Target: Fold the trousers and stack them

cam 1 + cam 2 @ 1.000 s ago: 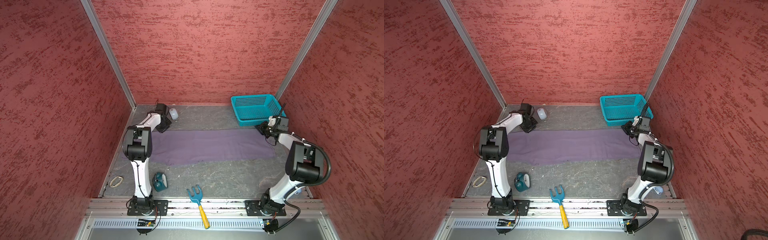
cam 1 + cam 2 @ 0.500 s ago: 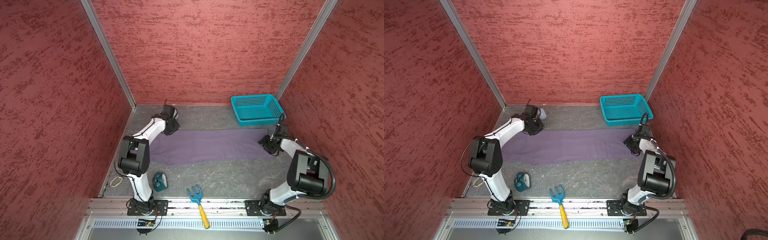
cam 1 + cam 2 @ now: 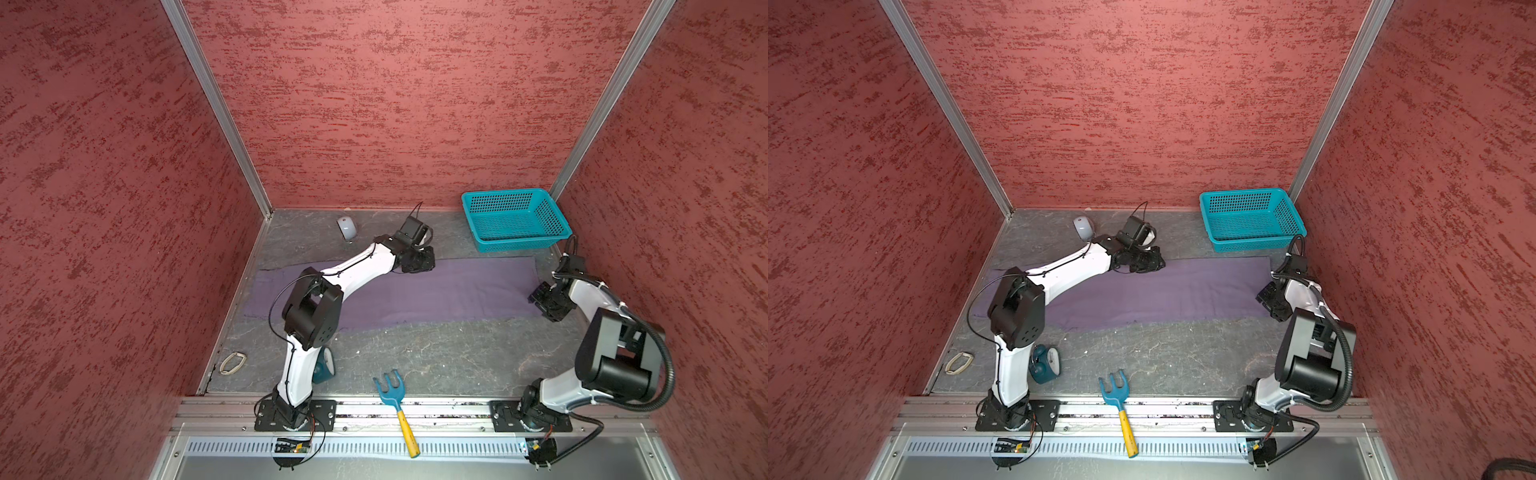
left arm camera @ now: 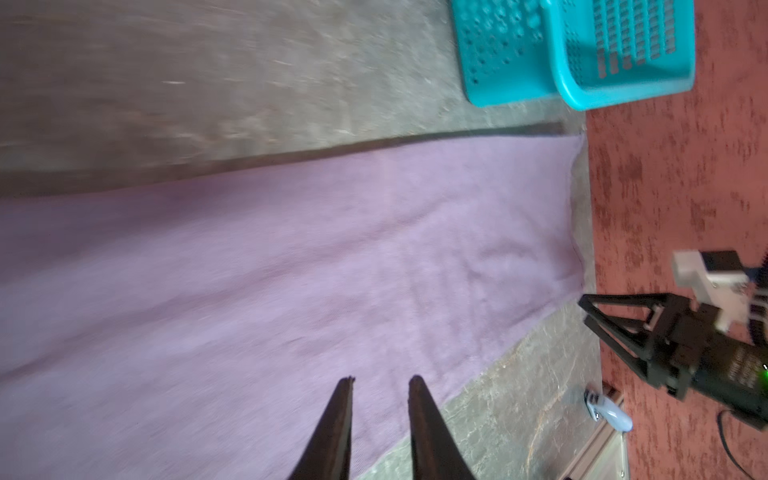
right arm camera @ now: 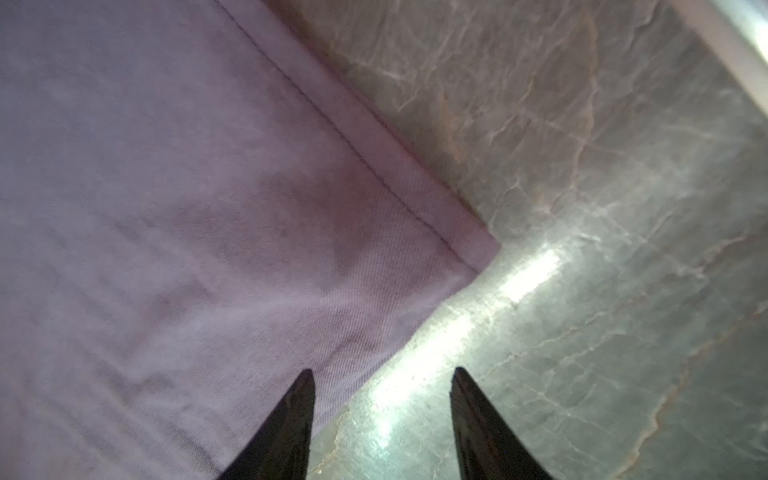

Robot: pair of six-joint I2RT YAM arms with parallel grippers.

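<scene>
The floor of the cell was a grey, veined mat [image 3: 415,357]. Red textured walls [image 3: 395,104] closed it in on three sides, and a metal rail [image 3: 457,409] ran along the lower edge in both top views. A teal basket [image 3: 515,218] sat in the mat's upper right corner. A white mouse [image 3: 347,228] lay toward the upper left, a blue rake [image 3: 395,399] at lower centre and a pale loop [image 3: 232,362] at lower left. The trousers [image 3: 457,291] lay flat as one long band across the middle of the mat, from its left edge nearly to its right. They were just below the basket and apart from it.

The left gripper [image 4: 380,380] hung over the upper part of the band, near the middle of the frame. In the left wrist view its fingers stood a narrow gap apart, with nothing between them and cloth beneath. The right gripper [image 5: 382,374] was at the band's right end, its jaws wider apart and empty. One fingertip [image 5: 301,386] was over the hemmed corner and the other over bare mat. Whether either gripper touched the cloth could not be told.
</scene>
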